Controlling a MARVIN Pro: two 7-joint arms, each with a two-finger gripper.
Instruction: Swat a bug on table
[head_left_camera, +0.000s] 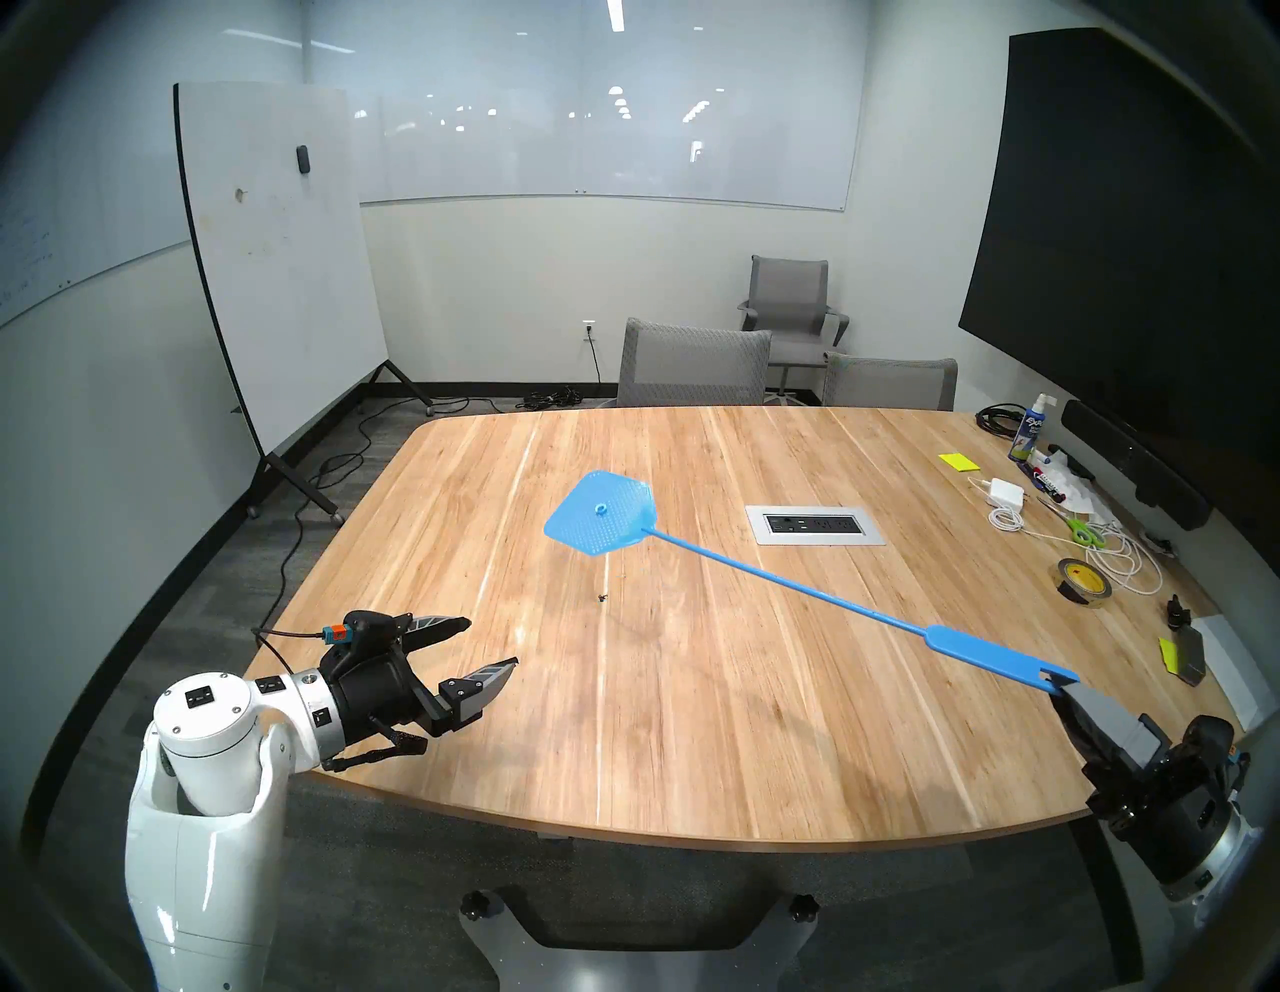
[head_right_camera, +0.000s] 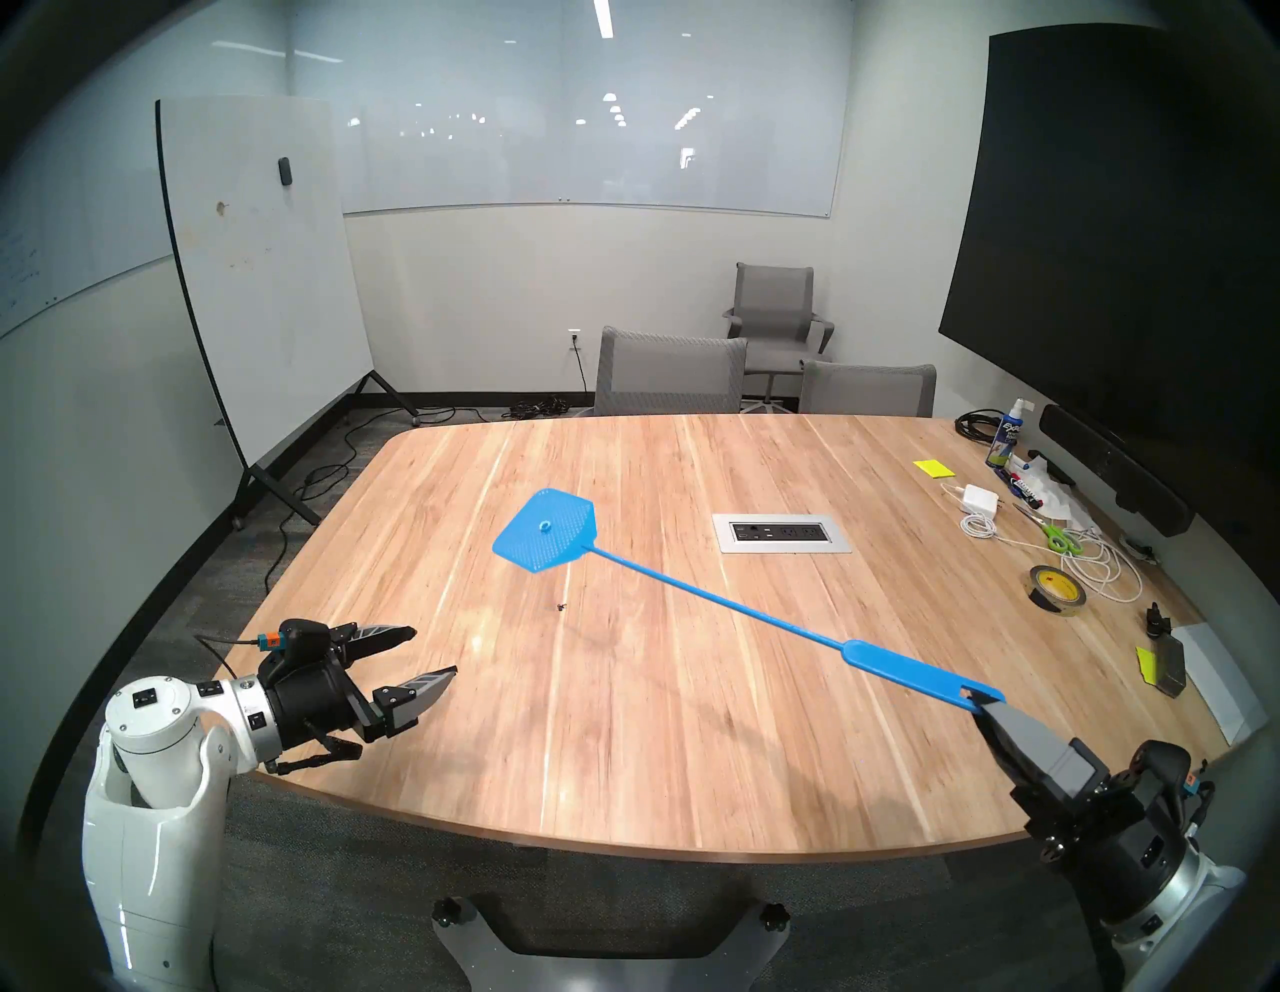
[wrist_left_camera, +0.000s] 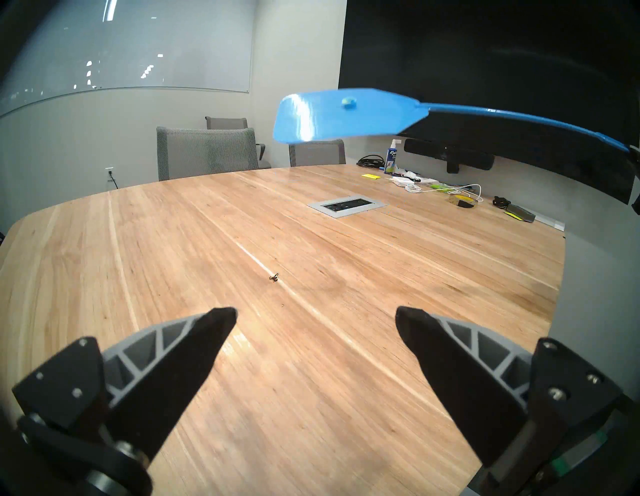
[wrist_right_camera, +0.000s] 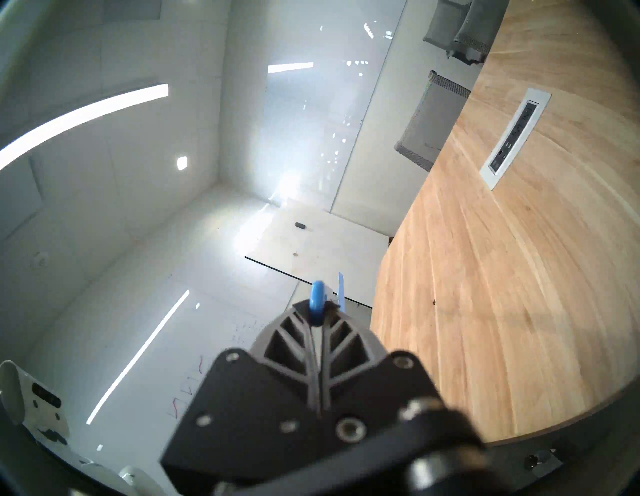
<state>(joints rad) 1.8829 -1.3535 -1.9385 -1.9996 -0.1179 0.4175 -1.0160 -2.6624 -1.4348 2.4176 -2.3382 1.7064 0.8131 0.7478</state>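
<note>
The bug (head_left_camera: 602, 597) is a tiny dark speck on the light wood table (head_left_camera: 692, 727); it also shows in the right head view (head_right_camera: 561, 607), the left wrist view (wrist_left_camera: 274, 277) and the right wrist view (wrist_right_camera: 434, 302). My right gripper (head_left_camera: 1063, 689) is shut on the handle end of a blue fly swatter (head_left_camera: 796, 580). The swatter's head (head_left_camera: 601, 512) hangs in the air above the table, a little beyond the bug. My left gripper (head_left_camera: 493, 644) is open and empty over the table's near left edge, apart from the bug.
A grey power-outlet panel (head_left_camera: 815, 524) is set in the table right of the swatter head. Clutter lies along the right edge: tape roll (head_left_camera: 1084, 582), scissors (head_left_camera: 1077, 530), white charger and cable (head_left_camera: 1008, 493), spray bottle (head_left_camera: 1028, 429), sticky notes (head_left_camera: 958, 461). Grey chairs (head_left_camera: 692, 364) stand at the far edge.
</note>
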